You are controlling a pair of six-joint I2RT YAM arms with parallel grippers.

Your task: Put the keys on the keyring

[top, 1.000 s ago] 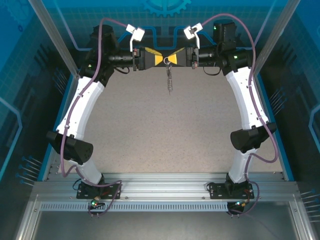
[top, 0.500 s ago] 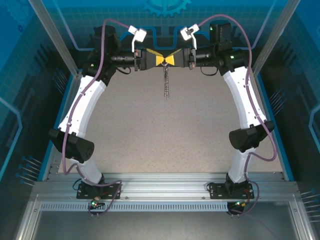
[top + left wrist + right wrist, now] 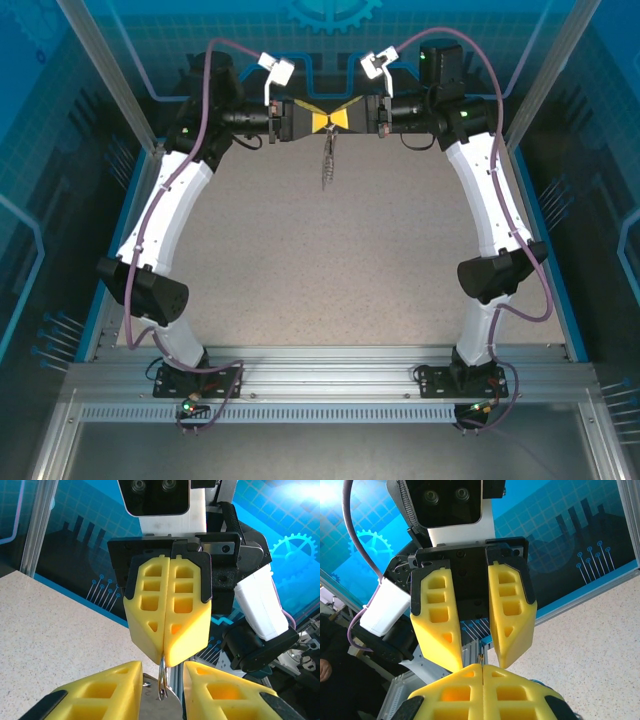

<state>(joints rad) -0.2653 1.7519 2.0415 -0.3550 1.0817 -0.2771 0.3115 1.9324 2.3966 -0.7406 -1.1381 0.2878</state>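
**Entry: keyring held aloft at the far middle of the table**

1. Right gripper (image 3: 167,657). We record its yellow fingers pressed flat together, with the thin metal loop of the keyring (image 3: 162,679) pinched at their very tips. The arm reaches in from the right, its fingers level and pointing left.

2. Left gripper (image 3: 480,664). We record its yellow fingers standing apart with a plain gap between them. It points right, tip to tip with the right gripper, and its two fingers flank the loop. We cannot tell whether either pad touches the metal.

3. Keyring. It sits at the meeting point of the two grippers, raised off the table (image 3: 330,260).

4. Beaded chain (image 3: 326,165). Silvery, it hangs straight down from the loop, toward the speckled tabletop.
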